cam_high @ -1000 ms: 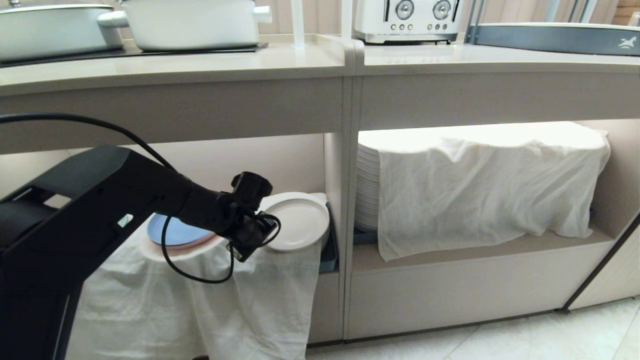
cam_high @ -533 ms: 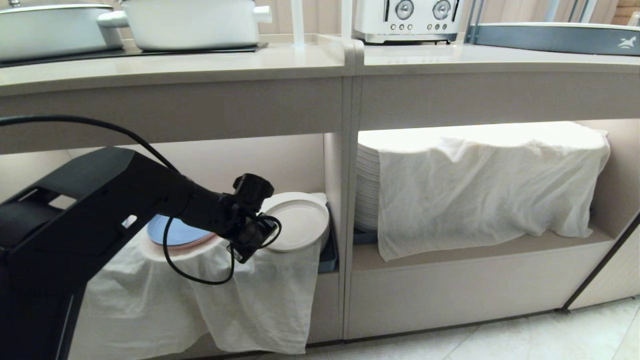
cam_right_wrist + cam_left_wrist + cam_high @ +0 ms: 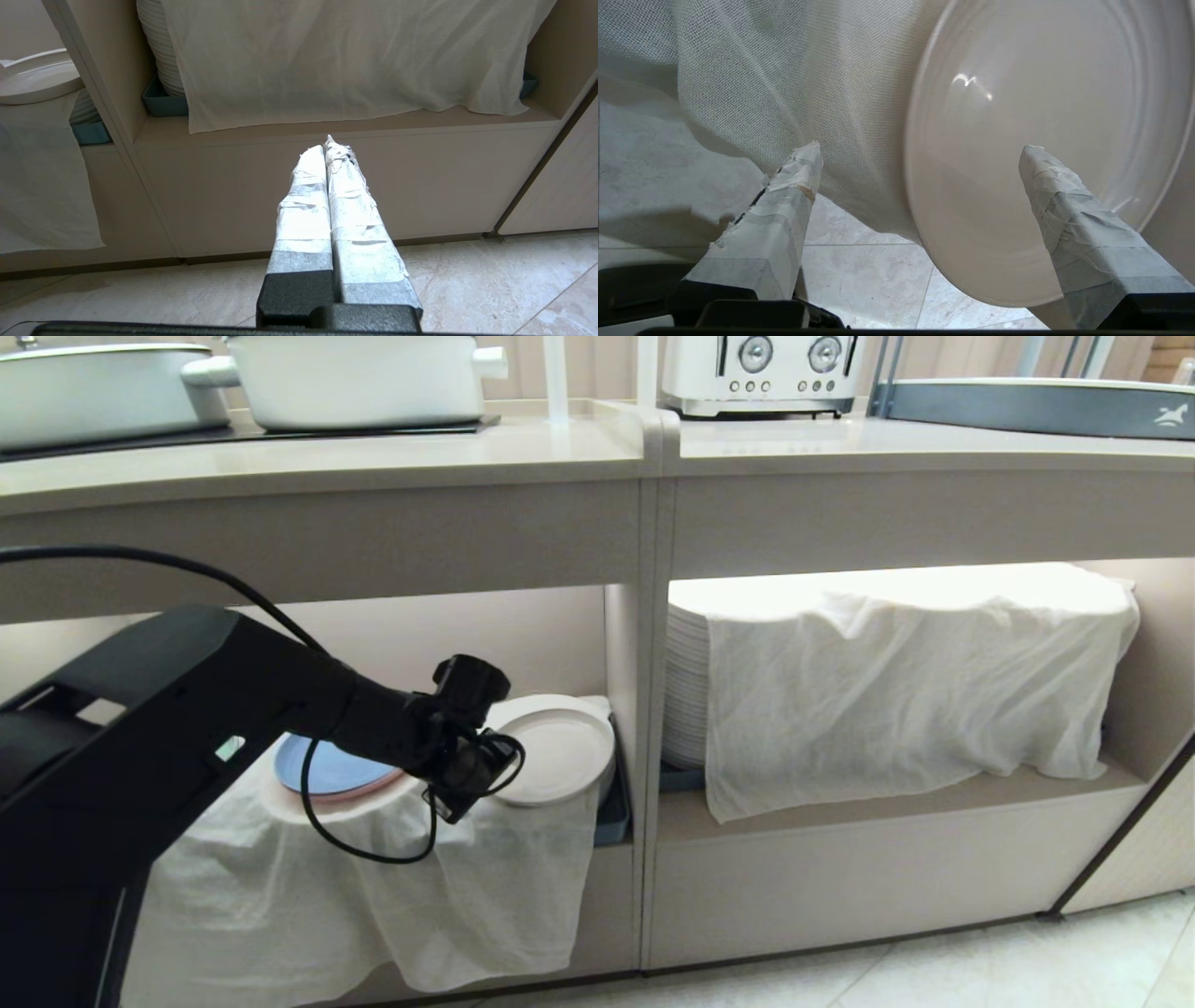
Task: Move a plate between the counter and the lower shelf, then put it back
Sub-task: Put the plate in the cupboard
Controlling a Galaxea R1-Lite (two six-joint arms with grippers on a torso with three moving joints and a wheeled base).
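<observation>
The cream plate lies tilted on a cloth-draped stack at the right end of the lower shelf, under the counter. My left gripper is at the plate's near left rim. In the left wrist view the left gripper is open, one taped finger over the plate and the other out beside the cloth, neither pressing it. My right gripper is shut and empty, parked low before the right bay, where the plate shows at the far left.
A blue plate sits on a pink one on another draped stack. White cloth hangs to the floor. A tall cloth-covered plate stack fills the right bay. Pots and a toaster stand on the counter.
The left arm has kept its place at the plate's rim and the plate has not moved on the stack. The gripper's fingers now stand apart from the plate.
</observation>
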